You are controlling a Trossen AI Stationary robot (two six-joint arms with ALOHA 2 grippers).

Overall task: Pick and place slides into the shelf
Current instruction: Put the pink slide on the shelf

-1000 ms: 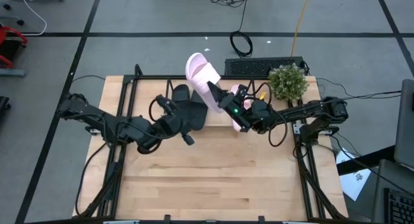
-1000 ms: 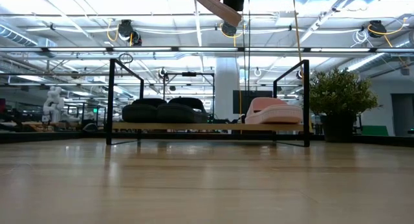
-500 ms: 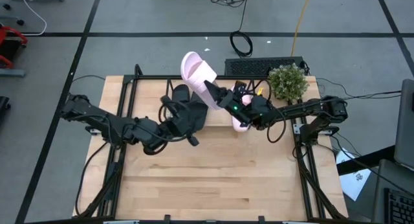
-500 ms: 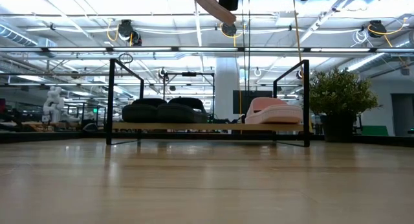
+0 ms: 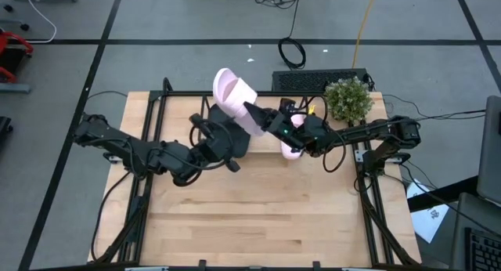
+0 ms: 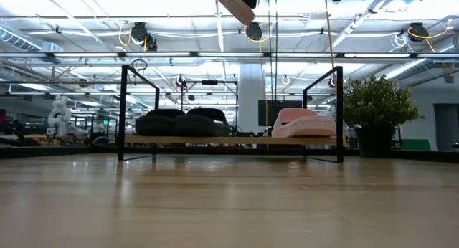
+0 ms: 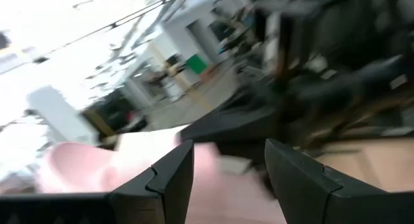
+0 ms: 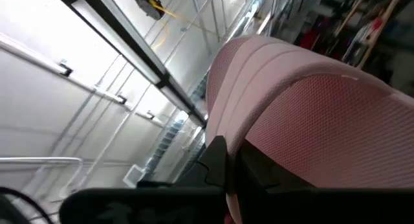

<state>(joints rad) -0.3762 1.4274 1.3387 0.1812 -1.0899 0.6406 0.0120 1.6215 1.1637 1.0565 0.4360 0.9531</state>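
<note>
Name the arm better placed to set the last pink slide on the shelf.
Right. The right gripper already holds the raised pink slide above the shelf; the left gripper sits open by the black slides.

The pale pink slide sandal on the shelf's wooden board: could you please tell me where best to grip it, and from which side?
Probably the wide strap: on the pale pink slide sandal it arches clear of the flat sole, leaving room for a finger beneath. Come from above; the low black-rod shelf looks open-topped. The right gripper holds the other pink slide aloft.
</note>
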